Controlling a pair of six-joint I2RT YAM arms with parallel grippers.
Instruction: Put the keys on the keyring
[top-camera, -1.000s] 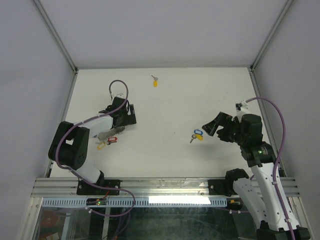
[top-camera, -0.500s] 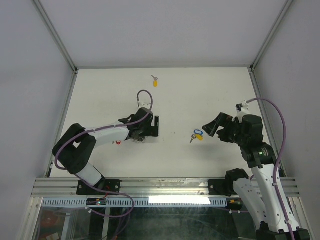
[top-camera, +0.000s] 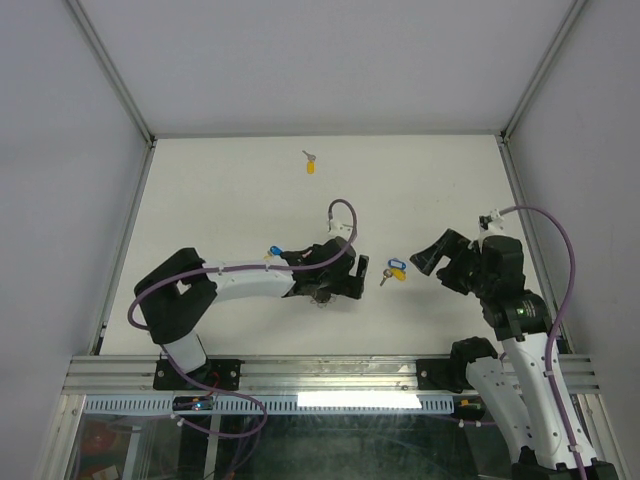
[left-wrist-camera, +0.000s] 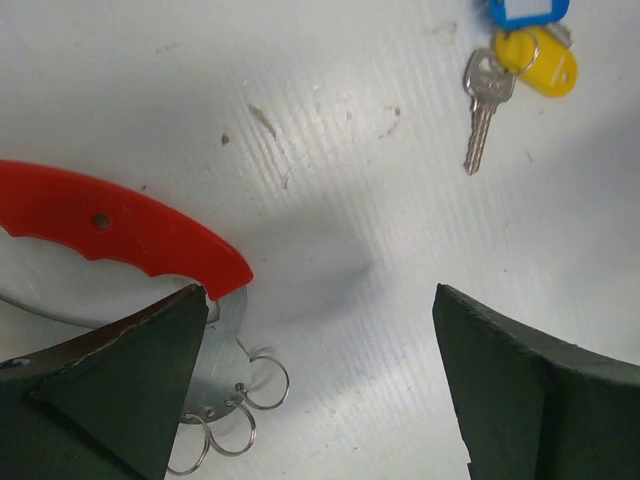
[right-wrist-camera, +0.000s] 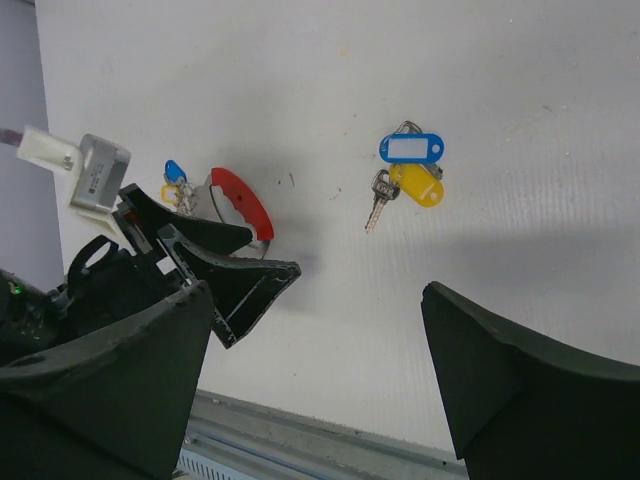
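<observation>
The keyring, a curved red strip (left-wrist-camera: 120, 225) on a silver plate with thin wire rings (left-wrist-camera: 245, 400), lies on the table against the left finger of my left gripper (left-wrist-camera: 320, 390). That gripper is open with nothing between its jaws. In the top view it (top-camera: 350, 280) sits mid-table, just left of a bunch of keys (top-camera: 392, 270): a blue tag (left-wrist-camera: 527, 10), a yellow tag (left-wrist-camera: 540, 65) and a silver key (left-wrist-camera: 482, 100). My right gripper (top-camera: 432, 258) is open and empty, just right of that bunch (right-wrist-camera: 412, 165). The red strip also shows in the right wrist view (right-wrist-camera: 245, 205).
A lone key with a yellow tag (top-camera: 310, 163) lies near the back edge. Small blue and yellow tags (right-wrist-camera: 172, 180) show beside the left wrist, seen as a blue spot in the top view (top-camera: 272, 252). White walls and metal posts enclose the table.
My left arm has swept from the table's left side rightward to the centre, and the keyring has come along with it. My right arm has barely moved.
</observation>
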